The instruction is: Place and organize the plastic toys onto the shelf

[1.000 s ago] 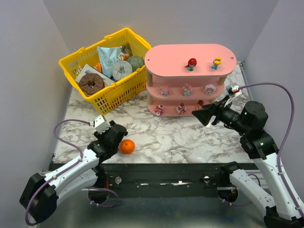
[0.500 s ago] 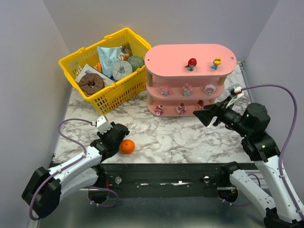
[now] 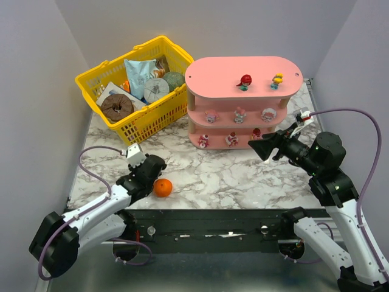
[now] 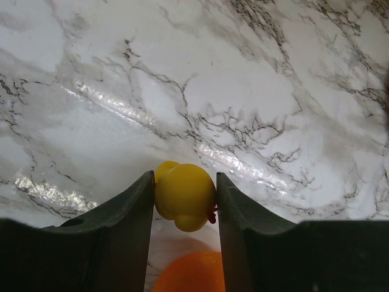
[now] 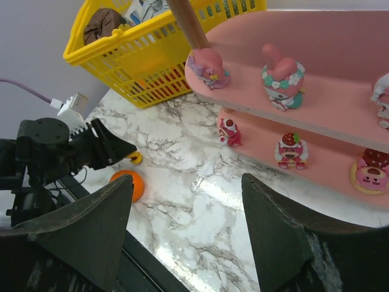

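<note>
My left gripper (image 3: 153, 166) is low over the marble table, shut on a small yellow toy (image 4: 183, 196) held between its fingers; the toy also shows in the right wrist view (image 5: 135, 159). The orange ball (image 3: 162, 187) lies just beside and below it. The pink shelf (image 3: 213, 76) stands at the back right. Two toys stand on its top board (image 3: 245, 81), three on the middle board (image 3: 239, 114) and three on the bottom board (image 3: 231, 139). My right gripper (image 3: 258, 148) is open and empty, hovering in front of the shelf's bottom board.
A yellow mesh basket (image 3: 152, 118) with packaged goods stands at the back left, touching the shelf's left end. The table's front edge (image 3: 213, 210) runs just below the orange ball. Grey walls close in both sides.
My left gripper has shifted a little to the right and forward, staying beside the orange ball. My right gripper has barely moved, staying in front of the shelf.
</note>
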Motion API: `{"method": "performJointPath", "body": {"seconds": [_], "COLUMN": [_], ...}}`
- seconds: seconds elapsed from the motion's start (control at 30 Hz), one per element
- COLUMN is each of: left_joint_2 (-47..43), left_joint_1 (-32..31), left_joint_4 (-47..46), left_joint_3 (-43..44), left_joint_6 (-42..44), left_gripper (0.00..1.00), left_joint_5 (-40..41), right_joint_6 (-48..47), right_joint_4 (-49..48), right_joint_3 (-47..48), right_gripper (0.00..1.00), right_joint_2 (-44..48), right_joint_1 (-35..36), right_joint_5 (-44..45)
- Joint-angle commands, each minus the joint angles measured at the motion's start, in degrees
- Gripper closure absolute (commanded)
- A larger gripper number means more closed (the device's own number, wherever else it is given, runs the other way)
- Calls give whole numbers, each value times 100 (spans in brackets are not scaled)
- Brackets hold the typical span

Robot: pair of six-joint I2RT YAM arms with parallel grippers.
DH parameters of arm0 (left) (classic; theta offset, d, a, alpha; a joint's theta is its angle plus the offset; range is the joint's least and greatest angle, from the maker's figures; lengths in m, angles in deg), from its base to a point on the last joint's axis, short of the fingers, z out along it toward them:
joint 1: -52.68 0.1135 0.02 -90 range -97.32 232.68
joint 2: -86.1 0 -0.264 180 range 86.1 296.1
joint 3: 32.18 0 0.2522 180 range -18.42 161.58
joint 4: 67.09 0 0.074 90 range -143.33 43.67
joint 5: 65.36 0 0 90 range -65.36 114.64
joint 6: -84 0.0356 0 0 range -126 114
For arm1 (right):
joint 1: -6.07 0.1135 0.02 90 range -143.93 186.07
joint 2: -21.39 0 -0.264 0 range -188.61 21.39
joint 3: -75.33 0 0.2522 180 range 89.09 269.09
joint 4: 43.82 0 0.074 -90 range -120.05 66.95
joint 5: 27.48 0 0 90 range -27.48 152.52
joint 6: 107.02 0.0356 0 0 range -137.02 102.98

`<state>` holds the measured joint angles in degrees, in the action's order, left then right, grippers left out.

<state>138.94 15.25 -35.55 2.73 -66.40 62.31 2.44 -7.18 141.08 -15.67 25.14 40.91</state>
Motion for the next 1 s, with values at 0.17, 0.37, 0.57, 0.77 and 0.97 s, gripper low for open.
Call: {"method": "performJointPath", "body": {"seconds": [0.17,0.37,0.57,0.77,0.97], "left_joint_2": [-124,453,1104,1763,2274], "left_joint_1": [43,52,52,25,-89], "left_joint_4": [928,1464,1719,1773,1852], "left_joint_3": [1944,3675,5292,6436,7315], "left_joint_6": [1188,2030,2515,2981,3035], "left_gripper": [92,98,99,100,100], "left_joint_5": [-513,-849,-1025,-1375,-1394], "right_joint_6": [57,207,198,198,224], "right_joint_4": [94,68,51,33,33], "right_joint_3": [-13,-22,-31,-57,-75], "right_gripper": [20,20,20,20,20], "right_joint_2": [93,252,269,225,252], "right_joint_1": [27,27,27,27,27], "right_joint_5": [762,1413,1475,1510,1572]}}
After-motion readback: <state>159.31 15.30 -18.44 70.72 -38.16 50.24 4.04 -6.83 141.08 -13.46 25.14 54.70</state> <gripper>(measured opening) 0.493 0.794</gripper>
